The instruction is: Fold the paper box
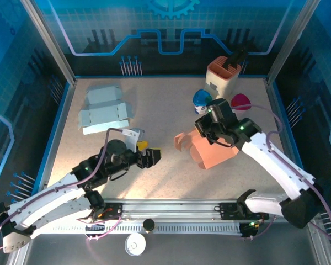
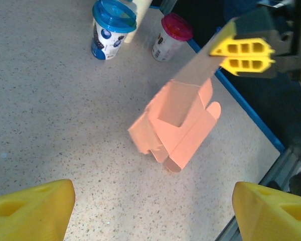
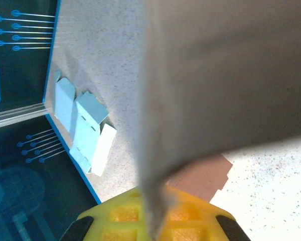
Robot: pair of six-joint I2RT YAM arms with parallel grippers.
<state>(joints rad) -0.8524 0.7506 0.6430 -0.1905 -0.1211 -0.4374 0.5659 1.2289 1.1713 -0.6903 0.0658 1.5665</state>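
In the upper left of the overhead view I see flat blue cartons (image 1: 103, 110) lying on the table (image 1: 165, 110). Lower left of centre, my left gripper (image 1: 147, 154) hangs with its jaws spread wide, holding nothing. Right of centre sits the orange paper box (image 1: 212, 154), one flap pinched tight by my right gripper (image 2: 241, 55).

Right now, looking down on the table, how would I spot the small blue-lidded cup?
Go to the far right corner of the speckled beige table, where a tall peach-coloured container stands. Just in front of it sit two small cups: yours is the white cup with the blue lid, left of the cup with the magenta lid.
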